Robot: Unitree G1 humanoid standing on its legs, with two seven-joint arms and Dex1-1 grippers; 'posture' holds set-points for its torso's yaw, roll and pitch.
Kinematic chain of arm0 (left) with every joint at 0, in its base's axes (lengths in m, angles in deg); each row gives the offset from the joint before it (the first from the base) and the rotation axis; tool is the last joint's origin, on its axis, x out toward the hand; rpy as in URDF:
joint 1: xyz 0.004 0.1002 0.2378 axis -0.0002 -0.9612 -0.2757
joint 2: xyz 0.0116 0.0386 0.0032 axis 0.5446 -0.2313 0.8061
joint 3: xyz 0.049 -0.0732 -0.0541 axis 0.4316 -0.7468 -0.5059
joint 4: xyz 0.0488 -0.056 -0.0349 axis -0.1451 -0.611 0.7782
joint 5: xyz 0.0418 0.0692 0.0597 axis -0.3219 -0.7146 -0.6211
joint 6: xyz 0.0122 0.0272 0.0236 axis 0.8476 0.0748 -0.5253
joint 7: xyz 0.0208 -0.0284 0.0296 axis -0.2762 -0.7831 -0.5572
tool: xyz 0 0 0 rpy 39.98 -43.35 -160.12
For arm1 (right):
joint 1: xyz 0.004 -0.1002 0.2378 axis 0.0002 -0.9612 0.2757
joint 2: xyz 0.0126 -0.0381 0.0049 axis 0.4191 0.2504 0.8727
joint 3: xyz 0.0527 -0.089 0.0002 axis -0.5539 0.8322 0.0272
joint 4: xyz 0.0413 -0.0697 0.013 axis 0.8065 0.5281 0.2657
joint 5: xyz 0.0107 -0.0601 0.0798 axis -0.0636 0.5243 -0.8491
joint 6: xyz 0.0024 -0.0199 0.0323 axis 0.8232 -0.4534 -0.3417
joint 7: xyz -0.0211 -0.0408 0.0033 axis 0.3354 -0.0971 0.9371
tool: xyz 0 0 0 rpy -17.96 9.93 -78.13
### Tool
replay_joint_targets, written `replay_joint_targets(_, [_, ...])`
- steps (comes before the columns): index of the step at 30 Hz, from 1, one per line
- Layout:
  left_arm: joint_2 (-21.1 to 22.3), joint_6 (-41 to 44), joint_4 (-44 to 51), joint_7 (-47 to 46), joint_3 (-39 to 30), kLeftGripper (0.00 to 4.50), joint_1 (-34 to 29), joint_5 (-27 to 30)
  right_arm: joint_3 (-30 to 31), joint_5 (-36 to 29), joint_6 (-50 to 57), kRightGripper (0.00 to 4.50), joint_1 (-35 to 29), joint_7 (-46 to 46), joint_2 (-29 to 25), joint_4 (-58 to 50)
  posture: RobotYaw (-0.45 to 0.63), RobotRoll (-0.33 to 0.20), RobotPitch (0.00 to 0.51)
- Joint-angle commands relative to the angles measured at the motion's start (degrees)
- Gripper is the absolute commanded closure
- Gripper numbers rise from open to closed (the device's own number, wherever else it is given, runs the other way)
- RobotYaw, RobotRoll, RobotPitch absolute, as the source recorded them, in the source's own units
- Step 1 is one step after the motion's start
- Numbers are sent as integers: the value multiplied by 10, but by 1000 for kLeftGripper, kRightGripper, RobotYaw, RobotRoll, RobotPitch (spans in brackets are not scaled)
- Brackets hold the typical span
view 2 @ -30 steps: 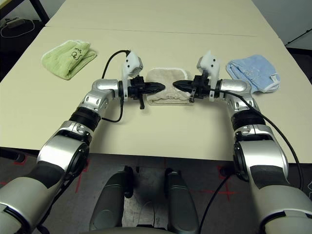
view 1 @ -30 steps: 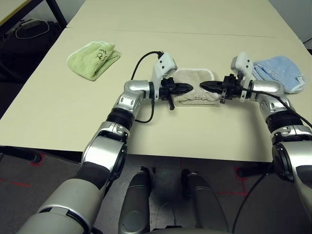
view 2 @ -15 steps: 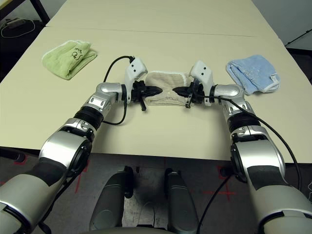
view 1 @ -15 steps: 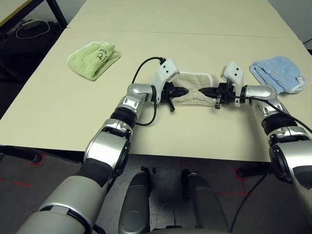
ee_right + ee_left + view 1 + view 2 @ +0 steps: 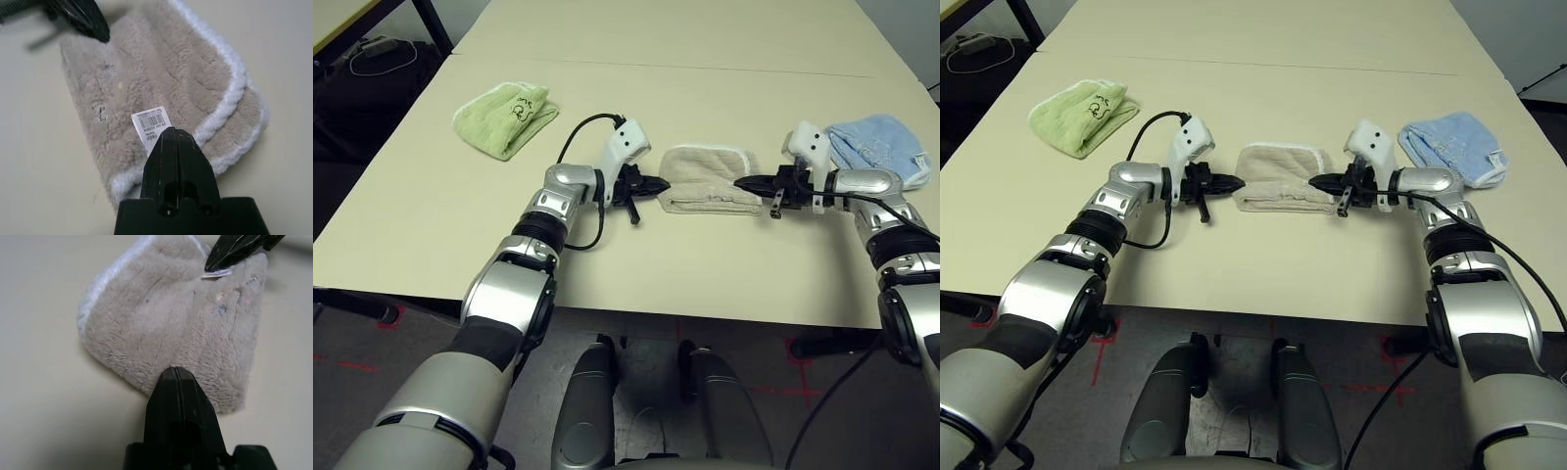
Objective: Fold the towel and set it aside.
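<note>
1. The beige terry towel with white stitched edging [image 5: 710,177] lies folded into a compact bundle on the cream tabletop [image 5: 705,88], midway between the two arms, with its white barcode label [image 5: 152,121] facing up.
2. The left gripper [image 5: 658,183] hangs just beside the towel's left end with its jaws pressed together on nothing; the left wrist view shows the black tips meeting in front of the pile, not in it.
3. The right gripper [image 5: 744,182] sits at the towel's right end, jaws likewise closed and empty, the tip over the stitched edge near the label.
4. The fold looks done; setting the bundle aside appears to be what remains.
5. Risk: closed jaws cannot take hold, so a push from either tip would likely slide or open the loose layers.
6. Risk: a pinch on the top layer alone could peel the fold apart as it lifts.
7. Risk: the light blue crumpled towel [image 5: 879,149] lies near the right forearm and the light green folded towel [image 5: 505,117] off to the left, so a wide sweep either way might drag one.
</note>
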Motion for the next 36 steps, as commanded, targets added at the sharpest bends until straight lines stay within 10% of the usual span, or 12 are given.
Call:
replay_joint_targets(1, [9, 5, 18, 32, -20, 4451, 7, 24, -44, -53, 28, 4500, 5, 25, -6, -28, 40, 0, 196])
replay_joint_targets(36, [-72, 2, -92, -167, 11, 4451, 61, -84, 50, 112, 31, 4500, 36, -237, 67, 43, 25, 0, 203])
